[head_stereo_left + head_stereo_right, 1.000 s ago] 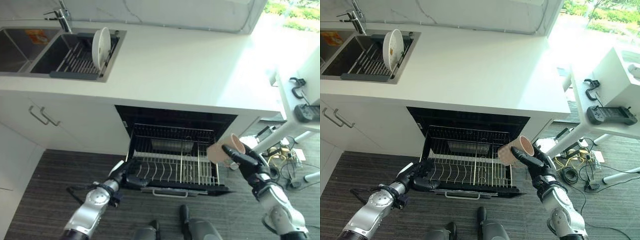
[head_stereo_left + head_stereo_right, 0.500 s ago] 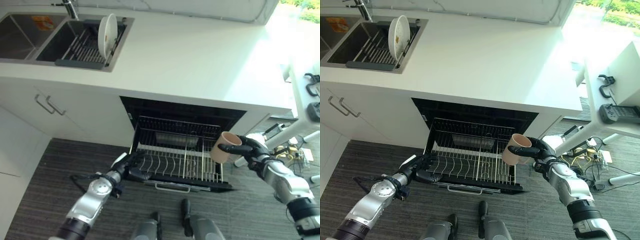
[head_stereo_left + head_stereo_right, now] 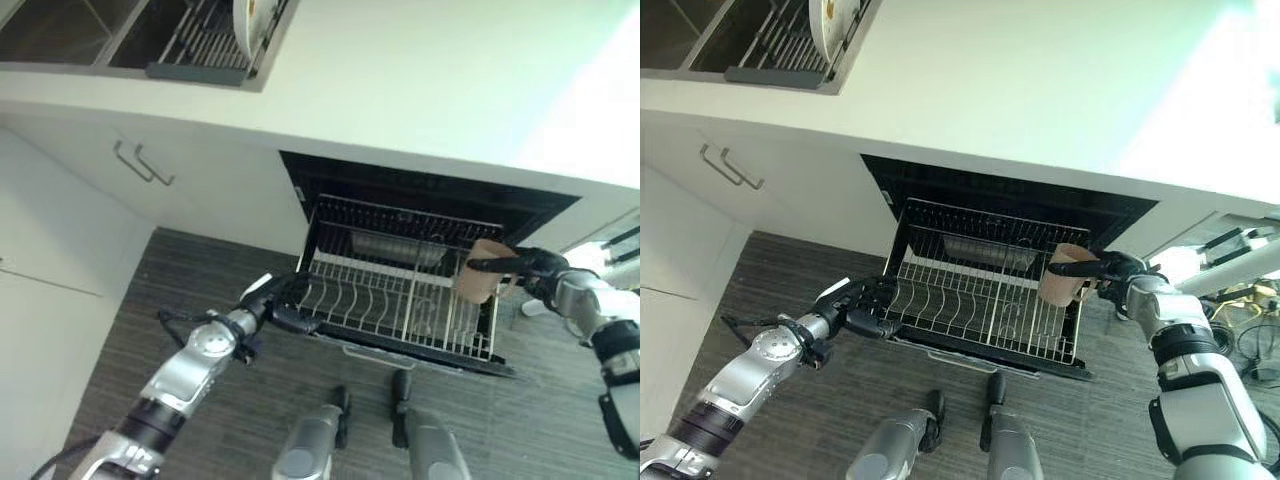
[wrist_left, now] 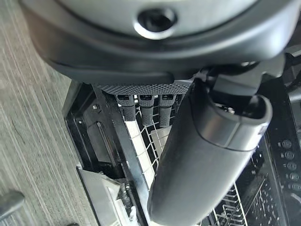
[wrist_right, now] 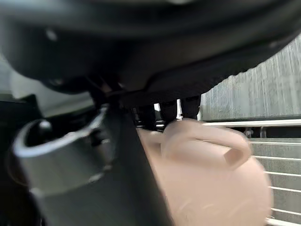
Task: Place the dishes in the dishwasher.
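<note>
Gripping pink mug (image 3: pixel 1064 281), right hand (image 3: pixel 1118 272), seemingly above pulled-out rack (image 3: pixel 985 305).

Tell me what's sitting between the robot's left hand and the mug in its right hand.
The pulled-out dishwasher rack, its wire tines bare in the eye views. The left hand is open at its left front edge; the right hand holds the mug over its right side.

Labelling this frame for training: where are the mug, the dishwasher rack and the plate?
mug (image 3: pixel 1062 280), right eye view, its side wall.
dishwasher rack (image 3: pixel 372 300), left eye view, its wire floor.
plate (image 3: pixel 830 15), right eye view, its face.
</note>
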Controlling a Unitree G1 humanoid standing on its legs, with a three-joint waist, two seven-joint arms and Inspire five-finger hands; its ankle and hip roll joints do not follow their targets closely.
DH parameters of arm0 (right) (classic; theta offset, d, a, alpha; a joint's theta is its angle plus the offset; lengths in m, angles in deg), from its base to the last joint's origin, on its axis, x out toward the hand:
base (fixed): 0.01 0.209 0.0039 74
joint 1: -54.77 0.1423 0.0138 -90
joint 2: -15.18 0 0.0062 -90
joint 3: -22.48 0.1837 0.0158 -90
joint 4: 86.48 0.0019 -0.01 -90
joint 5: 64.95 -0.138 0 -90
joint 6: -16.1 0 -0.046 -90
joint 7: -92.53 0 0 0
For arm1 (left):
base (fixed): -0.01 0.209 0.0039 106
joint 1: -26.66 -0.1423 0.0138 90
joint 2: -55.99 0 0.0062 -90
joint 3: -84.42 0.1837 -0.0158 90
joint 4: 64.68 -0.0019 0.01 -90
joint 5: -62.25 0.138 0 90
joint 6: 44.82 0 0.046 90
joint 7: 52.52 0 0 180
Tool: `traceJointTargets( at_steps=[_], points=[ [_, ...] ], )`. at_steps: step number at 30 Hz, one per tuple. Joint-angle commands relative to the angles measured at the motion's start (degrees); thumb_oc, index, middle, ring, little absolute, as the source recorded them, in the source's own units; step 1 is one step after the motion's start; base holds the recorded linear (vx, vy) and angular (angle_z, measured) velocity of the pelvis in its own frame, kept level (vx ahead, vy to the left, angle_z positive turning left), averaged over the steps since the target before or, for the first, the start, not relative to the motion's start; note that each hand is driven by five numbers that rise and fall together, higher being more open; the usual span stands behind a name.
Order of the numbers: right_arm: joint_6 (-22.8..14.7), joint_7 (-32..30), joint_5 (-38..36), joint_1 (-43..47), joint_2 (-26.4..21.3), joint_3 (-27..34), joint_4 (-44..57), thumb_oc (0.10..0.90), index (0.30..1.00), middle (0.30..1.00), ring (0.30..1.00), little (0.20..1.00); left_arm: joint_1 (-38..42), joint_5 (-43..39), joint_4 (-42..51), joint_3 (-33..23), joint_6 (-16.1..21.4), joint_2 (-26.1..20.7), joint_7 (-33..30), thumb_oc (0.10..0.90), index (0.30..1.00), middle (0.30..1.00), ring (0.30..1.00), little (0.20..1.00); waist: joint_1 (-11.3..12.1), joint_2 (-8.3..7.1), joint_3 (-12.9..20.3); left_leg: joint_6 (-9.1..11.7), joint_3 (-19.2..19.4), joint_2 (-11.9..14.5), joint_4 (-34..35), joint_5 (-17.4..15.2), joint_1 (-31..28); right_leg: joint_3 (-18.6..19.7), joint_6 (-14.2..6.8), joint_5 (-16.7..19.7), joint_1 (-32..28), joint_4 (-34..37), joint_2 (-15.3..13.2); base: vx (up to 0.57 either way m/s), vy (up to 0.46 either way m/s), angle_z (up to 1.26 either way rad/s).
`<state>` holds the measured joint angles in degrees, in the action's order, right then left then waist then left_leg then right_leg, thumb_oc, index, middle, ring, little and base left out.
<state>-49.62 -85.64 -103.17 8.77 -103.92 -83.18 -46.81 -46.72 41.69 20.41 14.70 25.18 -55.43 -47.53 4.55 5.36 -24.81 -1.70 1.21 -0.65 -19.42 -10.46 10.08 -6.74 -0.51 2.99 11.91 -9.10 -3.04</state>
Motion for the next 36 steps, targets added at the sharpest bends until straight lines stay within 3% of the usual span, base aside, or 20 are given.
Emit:
traceJointTargets(
  at_steps=[1, 8, 9, 10, 12, 17, 23, 31, 36],
  points=[
    [-2.45, -0.44, -0.82, 5.41, -2.73, -1.91, -0.20, 0.400, 0.300, 0.300, 0.300, 0.300, -0.64, -3.05, 4.20, 0.87, 3.51, -4.81, -2.67, 0.800, 0.900, 0.900, 0.900, 0.900, 0.35, -1.68, 4.22, 4.07, -0.70, 2.04, 2.24, 6.22, 4.47, -0.42, -5.85, -5.56, 0.24, -8.09, -6.84, -0.11, -0.013, 0.01],
    [-2.96, 0.19, 4.15, 8.11, -2.02, -5.01, -3.54, 0.400, 0.300, 0.300, 0.300, 0.300, 0.84, -5.45, 5.11, 0.85, 4.67, -5.67, -4.09, 0.800, 0.900, 0.900, 0.900, 0.900, -0.07, 0.02, 1.88, 4.34, -0.92, 1.88, 2.24, 6.76, 6.10, -0.38, -5.40, -5.29, 2.22, -8.09, -6.88, -0.06, 0.011, -0.01],
    [-3.26, -0.76, 4.74, 8.22, -2.03, -5.18, -3.67, 0.554, 0.531, 0.531, 0.531, 0.531, 0.97, -5.48, 5.29, 0.80, 4.57, -5.64, -4.20, 0.800, 0.900, 0.900, 0.900, 0.900, -0.13, 0.11, 1.81, 4.37, -0.97, 1.86, 2.24, 6.73, 6.11, -0.42, -5.37, -5.31, 2.27, -8.09, -6.86, -0.04, 0.024, 0.01],
    [-3.63, -1.03, 6.62, 8.41, -2.11, -5.46, -3.51, 0.800, 0.900, 0.900, 0.900, 0.900, 1.04, -5.84, 5.51, 0.79, 4.58, -5.75, -4.55, 0.800, 0.900, 0.900, 0.900, 0.900, -0.28, 0.25, 1.71, 4.41, -1.03, 1.83, 2.24, 6.72, 6.12, -0.41, -5.34, -5.31, 2.31, -8.09, -6.82, -0.03, 0.030, 0.02],
    [-3.78, -0.67, 9.63, 9.35, -2.85, -6.63, -2.59, 0.800, 0.900, 0.900, 0.900, 0.900, 0.70, -5.91, 5.69, 0.73, 5.03, -5.68, -4.77, 0.800, 0.900, 0.900, 0.900, 0.900, -0.39, 0.36, 1.69, 4.53, -1.00, 1.87, 2.24, 6.70, 6.03, -0.51, -5.28, -5.26, 2.36, -8.09, -6.83, -0.02, 0.038, 0.03],
    [-4.20, -4.04, 9.04, 10.01, -4.82, -7.82, 4.79, 0.800, 0.900, 0.900, 0.900, 0.900, -1.21, -5.24, 6.77, 0.23, 5.44, -4.87, -5.46, 0.800, 0.900, 0.900, 0.900, 0.900, -1.15, 0.04, 1.94, 4.60, -0.84, 1.98, 2.24, 6.43, 5.66, -0.37, -5.22, -5.28, 2.31, -8.09, -6.63, -0.01, 0.028, 0.01],
    [-4.13, -5.33, 12.13, 5.91, -6.84, -3.96, 19.84, 0.800, 0.900, 0.900, 0.900, 0.900, -4.66, -4.59, 7.16, -1.29, 6.49, -3.72, -6.21, 0.800, 0.900, 0.900, 0.900, 0.900, -3.25, -0.97, 3.06, 4.27, 0.15, 2.43, 2.24, 5.80, 4.88, 1.32, -5.23, -5.20, 2.44, -8.09, -5.64, -0.01, 0.045, -0.06],
    [-3.03, -5.30, 12.50, 0.63, -7.63, -0.26, 29.32, 0.800, 0.900, 0.900, 0.900, 0.900, -7.28, -3.51, 7.36, -3.04, 7.24, -2.54, -6.63, 0.800, 0.900, 0.900, 0.900, 0.900, -4.34, -1.59, 4.07, 4.05, 0.87, 2.77, 2.24, 5.35, 4.16, 1.95, -5.17, -5.33, 2.15, -8.09, -5.37, 0.00, 0.011, -0.04],
    [-3.32, -10.02, 12.84, -2.95, -7.64, 3.79, 36.29, 0.800, 0.900, 0.900, 0.900, 0.900, -9.05, -3.38, 7.76, -4.46, 8.77, -1.72, -7.32, 0.800, 0.900, 0.900, 0.900, 0.900, -5.24, -2.11, 5.24, 3.95, 1.43, 3.06, 2.24, 4.90, 3.38, 2.43, -5.06, -5.60, 1.60, -8.09, -5.00, 0.00, 0.009, -0.02]
  ],
)
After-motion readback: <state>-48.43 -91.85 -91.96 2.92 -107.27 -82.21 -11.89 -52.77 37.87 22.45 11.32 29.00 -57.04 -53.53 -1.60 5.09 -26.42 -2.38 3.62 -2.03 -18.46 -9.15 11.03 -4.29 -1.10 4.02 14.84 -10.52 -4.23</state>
